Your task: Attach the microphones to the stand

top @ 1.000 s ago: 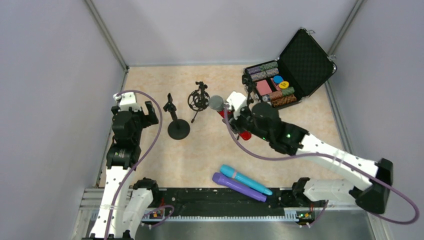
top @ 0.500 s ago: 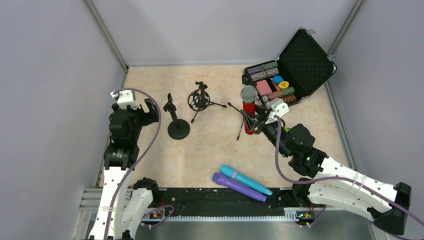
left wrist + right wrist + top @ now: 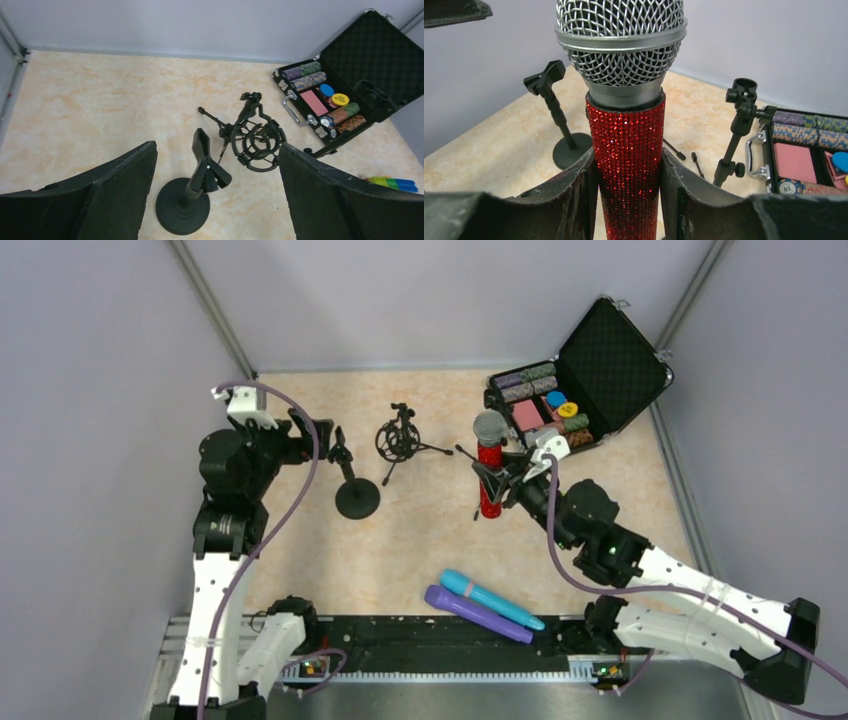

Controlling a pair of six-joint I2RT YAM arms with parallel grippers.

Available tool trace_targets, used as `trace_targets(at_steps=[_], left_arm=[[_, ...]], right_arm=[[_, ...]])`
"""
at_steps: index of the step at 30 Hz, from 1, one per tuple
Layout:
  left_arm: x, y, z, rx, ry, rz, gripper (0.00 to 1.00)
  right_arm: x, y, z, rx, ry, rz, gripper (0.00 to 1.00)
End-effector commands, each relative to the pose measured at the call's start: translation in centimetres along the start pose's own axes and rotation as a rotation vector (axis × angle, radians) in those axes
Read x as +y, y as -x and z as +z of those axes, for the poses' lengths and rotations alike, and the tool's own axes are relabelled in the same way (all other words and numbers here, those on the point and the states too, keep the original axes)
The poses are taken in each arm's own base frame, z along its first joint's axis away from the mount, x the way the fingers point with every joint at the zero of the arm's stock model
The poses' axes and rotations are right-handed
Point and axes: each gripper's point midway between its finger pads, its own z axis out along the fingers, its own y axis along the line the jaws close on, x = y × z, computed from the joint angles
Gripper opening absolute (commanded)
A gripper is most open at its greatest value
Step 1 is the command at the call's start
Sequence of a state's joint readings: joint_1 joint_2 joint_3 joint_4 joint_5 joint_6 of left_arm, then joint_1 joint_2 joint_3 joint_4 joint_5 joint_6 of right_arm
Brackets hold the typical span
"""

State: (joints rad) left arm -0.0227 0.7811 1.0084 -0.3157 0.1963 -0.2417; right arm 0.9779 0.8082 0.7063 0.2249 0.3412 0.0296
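Your table [image 3: 420, 540], marbled beige, fills the middle of the top view. The open black case [image 3: 612, 358] sits at the upper right, lid raised, with rows of chips inside.

Your right gripper [image 3: 629, 166] is just left of that case, at centre right of the top view. Its fingers [image 3: 574, 195] are closed tight against both sides of the red microphone [image 3: 626, 135]. That microphone stands upright, long axis vertical in the wrist view. Its silver mesh head is at the top and its glittery red body runs down between the pads. A thin tripod stand [image 3: 738, 131] stands to its right.

Your left gripper [image 3: 320, 432], at upper left, is spread wide and holds nothing. The round-base stand [image 3: 182, 210] with its clip shows between the fingers in the wrist view. The tripod with the ring mount [image 3: 257, 145] is just beside it to the right.

The light blue microphone [image 3: 492, 600] and the purple microphone [image 3: 478, 614] lie side by side at bottom centre. Both are flat on the table, with their heads toward the upper left.
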Motion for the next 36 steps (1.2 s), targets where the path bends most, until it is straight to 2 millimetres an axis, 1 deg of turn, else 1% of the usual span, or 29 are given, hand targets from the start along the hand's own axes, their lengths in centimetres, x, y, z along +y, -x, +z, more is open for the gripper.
trace_targets(at_steps=[1,5,11,14,16,19,21,22,25,26,27,30,33,34,36], left_arm=[[-2.9,2.0,1.2,0.003,-0.135,-0.066,0.95],[-3.6,2.0,2.7,0.047,-0.173,-0.119,0.95],[-3.7,2.0,5.1,0.099,-0.151,-0.196,0.95],[-4.0,1.6,6.4,0.146,-0.131,-0.214,0.95],[-4.5,1.0,7.4,0.185,-0.130,-0.216,0.95],[-5.7,-0.2,9.0,0.257,-0.139,-0.208,0.94],[-7.0,-1.2,10.0,0.305,-0.155,-0.180,0.94],[-7.4,-2.1,10.7,0.337,-0.154,-0.166,0.94],[-9.0,-3.8,12.1,0.410,-0.171,-0.125,0.94],[-9.4,-3.8,12.6,0.419,-0.169,-0.117,0.94],[-9.8,-4.3,13.1,0.437,-0.168,-0.106,0.94],[-10.2,-6.1,14.4,0.484,-0.131,-0.070,0.94],[-9.9,-7.6,15.6,0.520,-0.058,-0.001,0.94],[-9.6,-8.0,16.0,0.523,-0.024,0.033,0.94],[-9.3,-8.8,16.6,0.535,0.031,0.095,0.94]], right_arm=[[1.3,3.0,0.2,-0.030,0.044,0.078,0.00],[1.2,2.5,0.4,0.014,0.045,0.114,0.00],[0.5,1.8,0.8,0.060,0.060,0.185,0.00],[0.0,1.6,0.8,0.072,0.056,0.195,0.00],[-0.1,1.4,0.9,0.079,0.057,0.197,0.00],[0.0,0.9,1.0,0.101,0.068,0.200,0.00],[0.0,0.5,1.1,0.116,0.072,0.199,0.00],[0.1,0.3,1.2,0.122,0.072,0.197,0.00],[0.1,-0.3,1.3,0.144,0.073,0.194,0.00],[0.1,-0.4,1.4,0.148,0.073,0.192,0.00],[0.1,-0.5,1.4,0.153,0.073,0.191,0.00],[0.0,-0.7,1.3,0.160,0.069,0.185,0.00],[-0.1,-0.7,1.3,0.161,0.064,0.185,0.00],[-0.1,-1.2,1.1,0.184,0.062,0.182,0.00],[-0.2,-1.6,1.0,0.198,0.059,0.180,0.00]])
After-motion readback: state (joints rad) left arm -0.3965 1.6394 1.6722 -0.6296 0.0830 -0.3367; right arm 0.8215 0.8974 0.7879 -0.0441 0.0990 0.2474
